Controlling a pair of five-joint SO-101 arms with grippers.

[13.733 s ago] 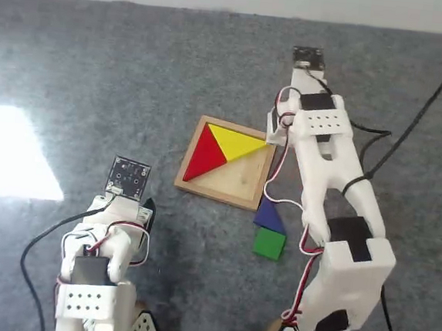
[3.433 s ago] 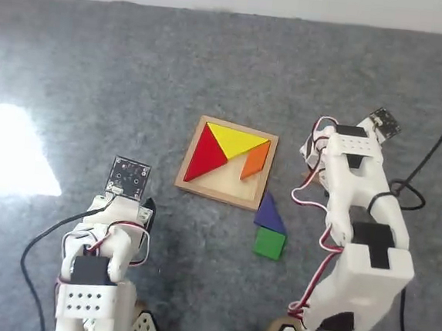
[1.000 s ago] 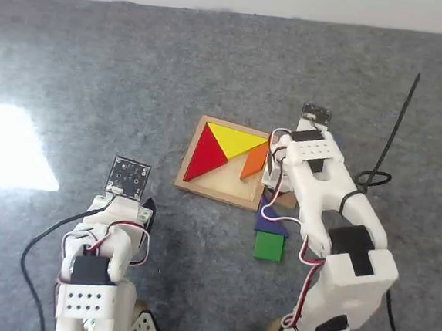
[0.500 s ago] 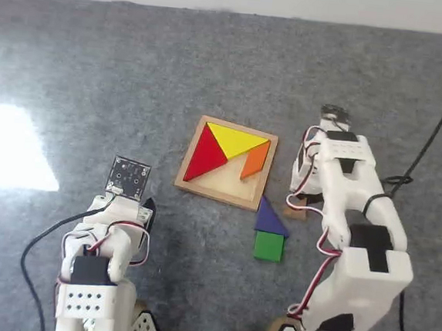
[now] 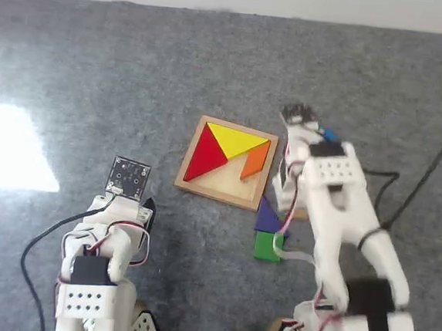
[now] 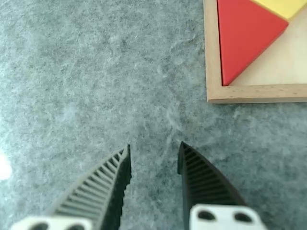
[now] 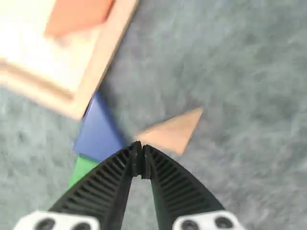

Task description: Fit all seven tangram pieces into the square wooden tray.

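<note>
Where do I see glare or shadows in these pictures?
High view: a bright glare patch whitens the table on its left side. Right wrist view: a shadow lies beside the tray edge and blue piece. Left wrist view: a glare spot at the left edge.

Tally: one tray [image 5: 220,196], seven pieces, two arms (left arm [image 5: 95,278], right arm [image 5: 336,176]).
Three are lying inside: red triangle [image 5: 204,155], yellow triangle [image 5: 235,141], orange piece [image 5: 255,159]; four outside: blue triangle [image 5: 267,216], green square [image 5: 266,247], tan triangle [image 7: 170,132], light-blue piece.

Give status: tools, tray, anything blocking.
Left tool open near tray. Right tool shut above tan triangle. Tray holds red, yellow, orange; blue, green outside. Nothing blocking tray.
</note>
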